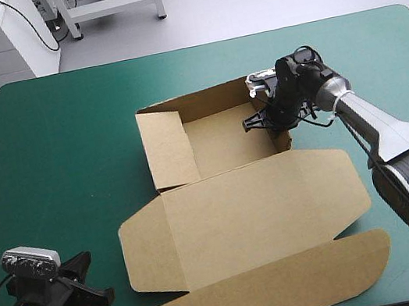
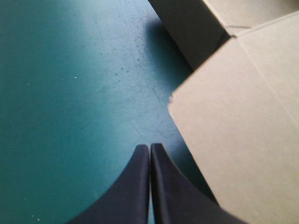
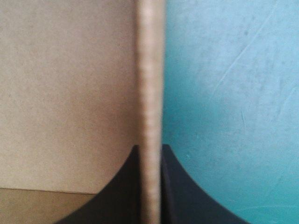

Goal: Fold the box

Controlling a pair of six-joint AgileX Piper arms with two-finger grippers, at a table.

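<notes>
The brown box (image 1: 236, 195) lies mid-table as an open tray with raised walls at the far side and its lid flat toward the near edge. My right gripper (image 1: 268, 119) reaches down over the tray's right wall and is shut on that wall. In the right wrist view the wall's edge (image 3: 150, 93) stands upright between the black fingers (image 3: 175, 186), board inside on one side, teal-green cover on the other. My left gripper (image 1: 84, 281) hangs in the air at the near left corner, shut and empty, pointing toward the lid's left flap (image 2: 238, 140).
The lid's long rounded flap (image 1: 291, 284) reaches close to the table's near edge. Open teal-green cover (image 1: 56, 163) spreads to the left of the box and along the far edge.
</notes>
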